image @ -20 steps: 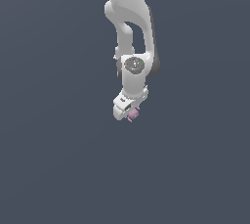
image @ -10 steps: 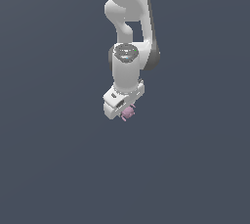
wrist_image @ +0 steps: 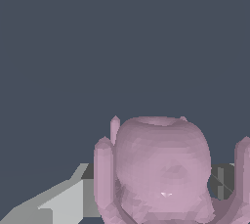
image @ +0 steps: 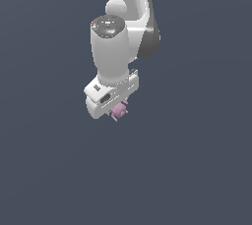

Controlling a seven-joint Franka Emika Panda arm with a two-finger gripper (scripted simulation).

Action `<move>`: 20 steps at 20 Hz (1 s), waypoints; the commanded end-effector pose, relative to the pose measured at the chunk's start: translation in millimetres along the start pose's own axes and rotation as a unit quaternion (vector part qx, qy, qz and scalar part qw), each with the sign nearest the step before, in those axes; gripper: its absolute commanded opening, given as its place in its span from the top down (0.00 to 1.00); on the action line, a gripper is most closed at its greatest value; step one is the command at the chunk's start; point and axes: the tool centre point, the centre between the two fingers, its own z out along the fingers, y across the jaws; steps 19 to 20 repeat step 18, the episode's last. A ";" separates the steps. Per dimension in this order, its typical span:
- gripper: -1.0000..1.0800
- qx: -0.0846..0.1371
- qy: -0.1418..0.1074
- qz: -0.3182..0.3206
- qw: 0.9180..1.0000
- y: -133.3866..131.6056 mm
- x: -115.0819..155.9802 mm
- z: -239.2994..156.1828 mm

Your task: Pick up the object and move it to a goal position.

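Observation:
The object (image: 119,111) is a small pale pink-purple lumpy thing with stubby protrusions. In the exterior view it hangs just under my white gripper (image: 117,109), in mid-air against the dark grey ground. The fingers are mostly hidden by the hand body. In the wrist view the object (wrist_image: 161,169) fills the lower middle, close to the camera, with a grey finger (wrist_image: 58,201) beside it and a dark pad (wrist_image: 222,181) on its other side. The gripper is shut on the object.
The white arm (image: 118,47) comes down from the top of the exterior view, its wide link toward the camera. Around it is only uniform dark grey background.
The arm has swung nearer the camera and looks larger. The gripper with the object has moved slightly toward the exterior view's left. The object stays held.

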 end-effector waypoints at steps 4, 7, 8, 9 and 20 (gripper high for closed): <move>1.00 0.000 -0.001 0.000 1.000 23.8 2.8 -34.1; 1.00 0.000 -0.001 0.000 1.000 32.8 4.2 -46.2; 1.00 0.000 -0.001 0.000 1.000 35.2 4.5 -49.4; 1.00 0.000 -0.001 0.000 1.000 37.3 4.9 -52.2; 1.00 0.000 -0.001 0.000 1.000 45.9 6.7 -63.0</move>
